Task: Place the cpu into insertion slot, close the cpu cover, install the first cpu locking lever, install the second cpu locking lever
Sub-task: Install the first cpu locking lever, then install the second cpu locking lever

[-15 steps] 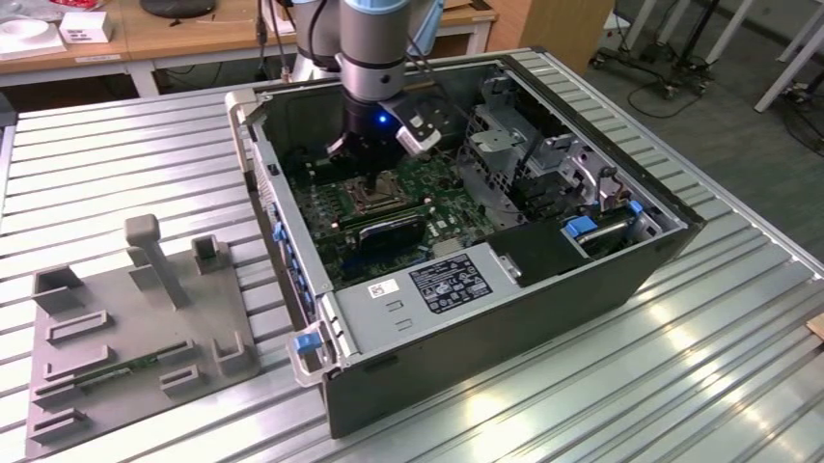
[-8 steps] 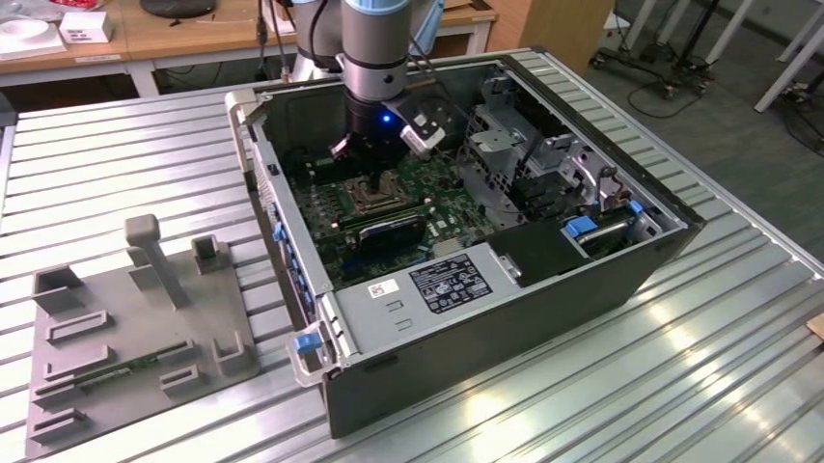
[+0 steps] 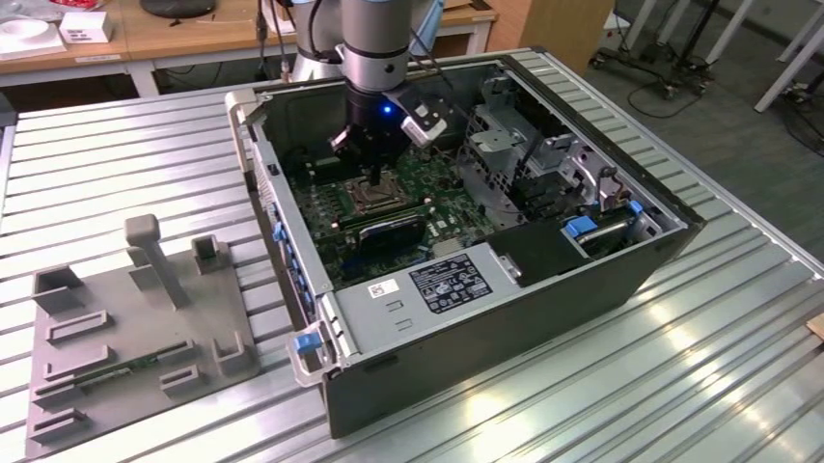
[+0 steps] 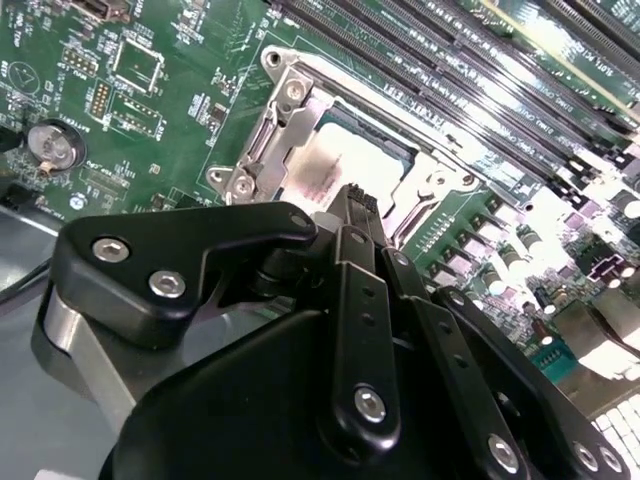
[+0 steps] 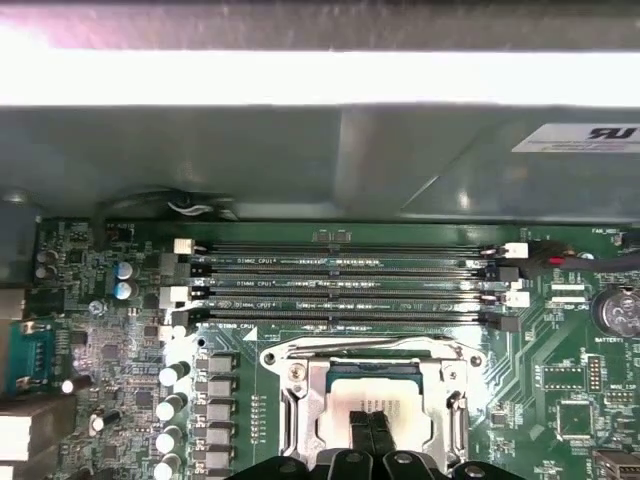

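Your end effector (image 3: 373,179) is reaching down inside the open computer case (image 3: 515,318), which is sitting on the ribbed metal desk (image 3: 129,145), and it is hanging directly over the socket (image 3: 372,198) on the green board (image 3: 438,178). In both wrist views its fingers (image 5: 368,432) are pressed together into one narrow black tip with nothing between them, so you are working with a closed, empty tool.

The cpu (image 5: 385,400) is lying in its slot, its pale face showing through the open middle of the cpu cover (image 5: 372,362), and the silvery frame looks folded down around it. In the second wrist view the tip (image 4: 358,205) is hovering over the near part of the chip's pale face; whether it is touching metal, you cannot tell.

What could go wrong: if you are pushing down with the tip slightly off the frame, it may land on the chip's face instead and scratch it or load the pins below. If the tip is sliding sideways, it may skid onto the board toward the long memory slots (image 5: 345,290) just beside the socket and knock small parts there. A cover not fully flat would also keep a locking lever from hooking.
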You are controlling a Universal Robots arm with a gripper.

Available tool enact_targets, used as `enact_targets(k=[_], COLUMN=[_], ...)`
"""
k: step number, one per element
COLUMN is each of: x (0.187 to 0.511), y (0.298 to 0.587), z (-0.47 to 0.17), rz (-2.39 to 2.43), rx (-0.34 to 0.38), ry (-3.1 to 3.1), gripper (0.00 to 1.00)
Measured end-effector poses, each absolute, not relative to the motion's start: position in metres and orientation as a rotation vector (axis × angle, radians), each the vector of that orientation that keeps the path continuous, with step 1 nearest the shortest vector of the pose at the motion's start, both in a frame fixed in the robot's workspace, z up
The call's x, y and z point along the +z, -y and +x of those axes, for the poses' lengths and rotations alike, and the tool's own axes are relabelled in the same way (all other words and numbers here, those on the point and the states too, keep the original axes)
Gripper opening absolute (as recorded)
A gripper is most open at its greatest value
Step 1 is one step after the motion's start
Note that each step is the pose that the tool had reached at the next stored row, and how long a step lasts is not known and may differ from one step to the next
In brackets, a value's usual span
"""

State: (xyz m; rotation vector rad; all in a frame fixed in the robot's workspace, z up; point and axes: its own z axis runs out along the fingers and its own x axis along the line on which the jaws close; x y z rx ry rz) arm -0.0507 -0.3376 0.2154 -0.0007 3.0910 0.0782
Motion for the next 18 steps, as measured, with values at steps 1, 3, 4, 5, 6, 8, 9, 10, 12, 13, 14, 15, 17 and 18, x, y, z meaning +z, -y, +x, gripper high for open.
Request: enact_targets(k=[1,3,4,5,6,8,9,10,12,13,14,15,17,18], x=[0.2154,0.2154,0.2154,0.2155,0.2155,0.2155,0.2155,0.2155,0.2155,0.2155,0.2155,0.2155,0.2155,0.2154], y=[0.3375,0.3375,0.3376,0.3376,0.3376,0.3376,0.3376,0.3376,0.3376,0.3376,0.3376,0.3376,0.3376,0.3376], z=[-0.0507,-0.0506,-0.0503,-0.0499,-0.0494,-0.0488,-0.0488,-0.0482,-0.0482,-0.0482,-0.0482,-0.0482,-0.0482,-0.0482], rz=[-0.001,-0.001,-0.001,-0.001,-0.001,-0.001,-0.001,-0.001,-0.001,-0.001,-0.001,-0.001,-0.001,-0.001], rx=[0.078,0.079,0.078,0.078,0.078,0.078,0.078,0.079,0.079,0.079,0.079,0.079,0.079,0.079], ry=[-3.091,-3.091,-3.091,-3.091,-3.091,-3.091,-3.091,-3.091,-3.091,-3.091,-3.091,-3.091,-3.091,-3.091], gripper=[0.11,0.11,0.11,0.11,0.11,0.11,0.11,0.11,0.11,0.11,0.11,0.11,0.11,0.11])
